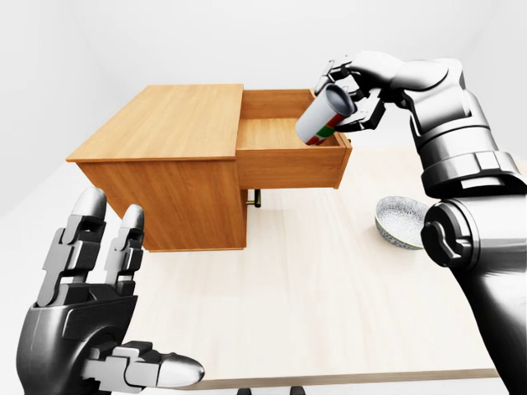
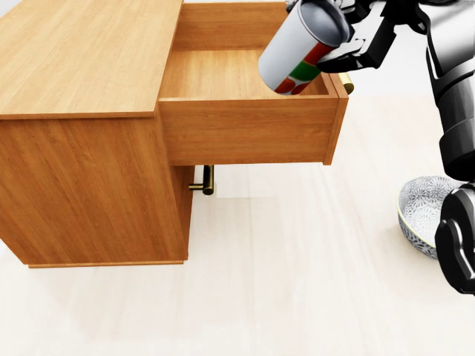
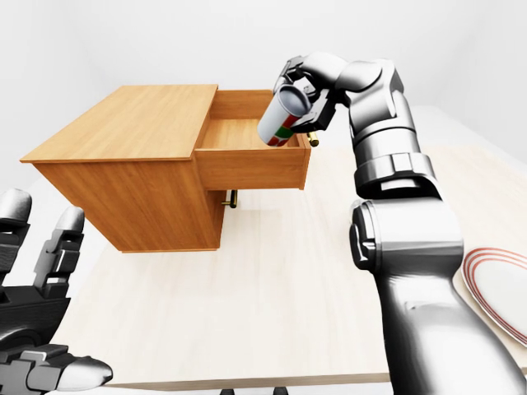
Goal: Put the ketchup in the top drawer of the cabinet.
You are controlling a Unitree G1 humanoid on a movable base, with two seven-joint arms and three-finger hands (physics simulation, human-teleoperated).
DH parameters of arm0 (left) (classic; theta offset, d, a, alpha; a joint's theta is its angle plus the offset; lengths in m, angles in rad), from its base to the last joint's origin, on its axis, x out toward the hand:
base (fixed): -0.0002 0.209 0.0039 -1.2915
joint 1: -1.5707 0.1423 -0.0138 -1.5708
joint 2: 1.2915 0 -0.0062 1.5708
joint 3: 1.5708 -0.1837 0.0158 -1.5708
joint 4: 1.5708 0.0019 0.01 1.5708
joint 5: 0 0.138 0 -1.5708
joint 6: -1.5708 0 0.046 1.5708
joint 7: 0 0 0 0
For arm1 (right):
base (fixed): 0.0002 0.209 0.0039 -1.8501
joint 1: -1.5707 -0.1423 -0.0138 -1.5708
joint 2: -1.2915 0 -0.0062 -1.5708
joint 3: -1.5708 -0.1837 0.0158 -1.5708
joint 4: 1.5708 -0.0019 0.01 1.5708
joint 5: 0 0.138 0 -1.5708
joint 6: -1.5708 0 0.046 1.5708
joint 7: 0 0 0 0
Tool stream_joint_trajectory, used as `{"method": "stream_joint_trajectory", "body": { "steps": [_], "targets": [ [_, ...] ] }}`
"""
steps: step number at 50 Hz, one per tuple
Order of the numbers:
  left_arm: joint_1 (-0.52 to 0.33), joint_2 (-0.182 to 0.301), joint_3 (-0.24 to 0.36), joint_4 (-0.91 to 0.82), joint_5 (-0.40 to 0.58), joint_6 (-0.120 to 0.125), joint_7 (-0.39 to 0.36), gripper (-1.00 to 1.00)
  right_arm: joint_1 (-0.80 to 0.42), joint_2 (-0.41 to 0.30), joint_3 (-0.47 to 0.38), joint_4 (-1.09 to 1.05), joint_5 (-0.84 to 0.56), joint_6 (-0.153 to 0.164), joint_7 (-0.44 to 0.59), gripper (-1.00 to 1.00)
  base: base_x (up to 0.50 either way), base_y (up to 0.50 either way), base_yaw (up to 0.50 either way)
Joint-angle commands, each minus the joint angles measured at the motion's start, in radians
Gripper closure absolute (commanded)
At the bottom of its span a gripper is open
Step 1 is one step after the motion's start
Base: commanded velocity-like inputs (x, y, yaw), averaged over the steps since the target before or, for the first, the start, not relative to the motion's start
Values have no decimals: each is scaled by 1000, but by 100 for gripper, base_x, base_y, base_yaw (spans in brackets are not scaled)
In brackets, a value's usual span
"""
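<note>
Head view: right hand grips tilted ketchup over open drawer.

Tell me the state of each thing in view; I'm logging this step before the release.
top drawer: pulled open, nothing lying in it.
ketchup: held tilted over the drawer's right end, not yet set down.
right hand: shut on the ketchup.
left hand: open, holding nothing.
bowl: upright on the table, right of the cabinet.
plate: flat on the table's right edge.
</note>
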Motion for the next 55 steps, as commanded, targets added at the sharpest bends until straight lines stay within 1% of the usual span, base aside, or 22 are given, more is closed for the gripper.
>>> {"method": "stream_joint_trajectory", "body": {
  "steps": [1, 4, 6, 10, 24, 25, 27, 28, 30, 32, 35, 37, 40, 44, 46, 50, 55],
  "targets": [
    [2, -6, -8, 0, 11, -1, -5, -100, 11, -19, -21, 36, 19, 0, 0, 100, 0, 0, 0],
    [1, -7, -10, 0, 15, 1, -4, -100, 9, -20, -21, 41, 24, 0, 0, 100, 0, 0, 0],
    [6, 0, -5, 0, 6, -8, -2, -100, 10, -18, -19, 42, 25, 0, 0, 100, 0, 0, 0],
    [0, 4, 1, 0, -3, -2, 3, -100, 5, -16, -19, 43, 29, 0, 0, 100, 0, 0, 0],
    [0, 4, 2, 0, -2, -2, 1, -100, 5, -19, -14, 38, 21, 0, 0, 100, 0, 0, 0],
    [-1, 4, 2, 0, -3, -1, 2, -100, 5, -20, -13, 38, 19, 0, 0, 90, 0, 0, 0],
    [-1, 3, 3, 0, -4, 0, 1, -100, 3, -22, -7, 34, 11, 0, 0, -65, 0, 0, 0],
    [2, 4, 5, 0, -6, -5, 0, -100, 3, -24, -8, 29, 10, 0, 0, -100, 0, 0, 0],
    [3, 6, 3, 0, -5, -6, 0, -100, 1, -27, -10, 26, 8, 0, 0, -100, 0, 0, 0],
    [-1, 4, 1, 0, -2, -1, 1, -100, -3, -30, -14, 27, 9, 0, 0, -100, 0, 0, 0],
    [3, 6, -2, 0, -1, -7, 1, -100, -6, -36, -15, 24, 8, 0, 0, -100, 0, 0, 0],
    [-2, 2, -5, 0, 5, -1, 0, -100, 2, -37, -6, 24, -2, 0, 0, -100, 0, 0, 0],
    [-10, -8, -15, 0, 21, 10, -2, -100, 4, -38, -13, 25, 1, 0, 0, -100, 0, 0, 0],
    [-8, -14, -15, 0, 25, 12, -10, -100, 4, -40, -16, 29, 0, 0, 0, -100, 0, 0, 0],
    [-10, -11, -6, 0, 14, 15, -8, -100, 3, -40, -15, 28, -1, 0, 0, -100, 0, 0, 0],
    [-9, -8, -7, 0, 15, 14, -7, -100, -4, -44, -15, 28, -3, 0, 0, -100, 0, 0, 0],
    [-17, -16, -1, 0, 14, 27, -10, -100, -12, -49, -10, 22, -14, 0, 0, -100, 0, 0, 0]
  ]
}}
